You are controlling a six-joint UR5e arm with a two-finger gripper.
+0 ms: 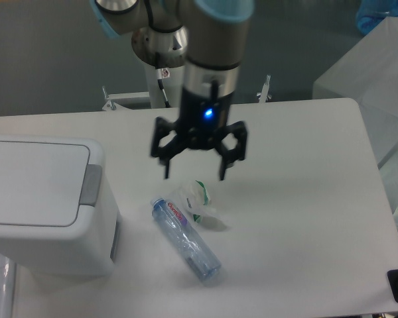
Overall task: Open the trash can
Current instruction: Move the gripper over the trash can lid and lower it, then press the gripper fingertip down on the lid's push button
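White table (305,199) | gripper (194,173) jaws spread, empty, probably above wrapper | step: approach | next: press trash can (43,205) grey tab (89,185)

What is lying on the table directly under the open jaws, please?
A crumpled wrapper lies below the gripper, with a bottle beside it toward the camera. The black jaws cover a little of the table behind them. The trash can sits apart, lid shut.
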